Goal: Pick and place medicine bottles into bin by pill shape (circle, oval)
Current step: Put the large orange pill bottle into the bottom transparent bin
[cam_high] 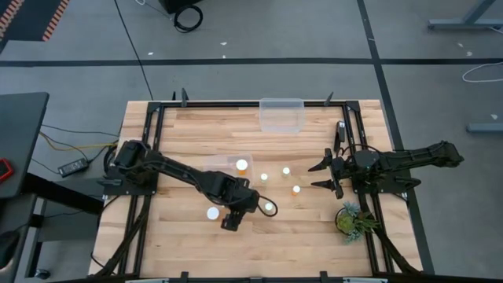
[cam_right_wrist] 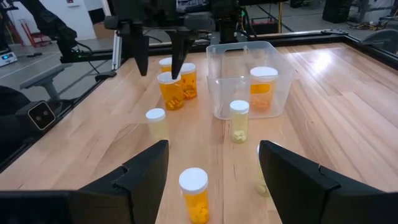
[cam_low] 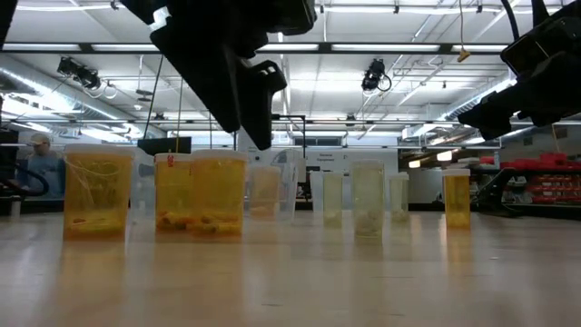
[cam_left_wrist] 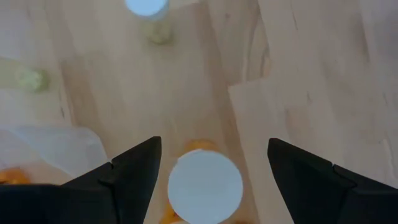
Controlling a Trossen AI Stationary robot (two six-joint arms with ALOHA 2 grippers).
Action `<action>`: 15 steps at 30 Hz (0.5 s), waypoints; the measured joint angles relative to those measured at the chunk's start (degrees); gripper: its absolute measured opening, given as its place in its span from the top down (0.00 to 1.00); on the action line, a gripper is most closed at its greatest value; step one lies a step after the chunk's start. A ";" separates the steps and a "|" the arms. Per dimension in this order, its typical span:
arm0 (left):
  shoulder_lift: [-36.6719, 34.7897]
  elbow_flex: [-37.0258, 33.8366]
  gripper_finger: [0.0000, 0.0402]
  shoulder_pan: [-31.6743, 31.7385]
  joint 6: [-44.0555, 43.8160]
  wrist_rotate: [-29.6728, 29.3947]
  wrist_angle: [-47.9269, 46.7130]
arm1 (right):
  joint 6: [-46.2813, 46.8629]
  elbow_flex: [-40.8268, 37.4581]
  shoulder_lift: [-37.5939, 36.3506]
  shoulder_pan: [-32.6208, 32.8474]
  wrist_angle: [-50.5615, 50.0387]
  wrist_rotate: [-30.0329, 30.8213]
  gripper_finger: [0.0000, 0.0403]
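Observation:
Several medicine bottles with white caps stand upright on the wooden table. My left gripper is open, fingers pointing down, just above one orange bottle. That bottle also shows in the right wrist view, with two more orange bottles close behind it. Its cap lies between the fingers with gaps on both sides. My right gripper is open and empty at the table's right, facing a small bottle. One bottle stands inside a clear bin.
A second clear bin sits at the far edge. Loose bottles stand mid-table. A small green plant stands near my right arm. A black frame borders the table.

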 joint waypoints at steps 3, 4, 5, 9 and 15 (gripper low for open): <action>0.18 0.00 0.25 -0.58 3.43 0.13 0.16 | -0.02 0.00 0.00 0.00 0.00 0.02 0.36; 0.22 0.00 0.25 -0.74 4.31 0.14 0.14 | -0.02 0.00 0.00 0.00 0.00 0.01 0.36; 0.22 0.00 0.25 -0.98 5.21 0.14 0.17 | -0.01 0.00 0.00 0.00 0.00 0.01 0.36; 0.22 0.00 0.24 -1.20 5.96 -0.30 0.11 | -0.02 0.00 0.00 0.01 0.00 0.01 0.36; 0.22 -0.22 0.17 -1.12 6.20 -0.48 0.13 | -0.02 0.00 0.00 0.00 0.00 0.00 0.36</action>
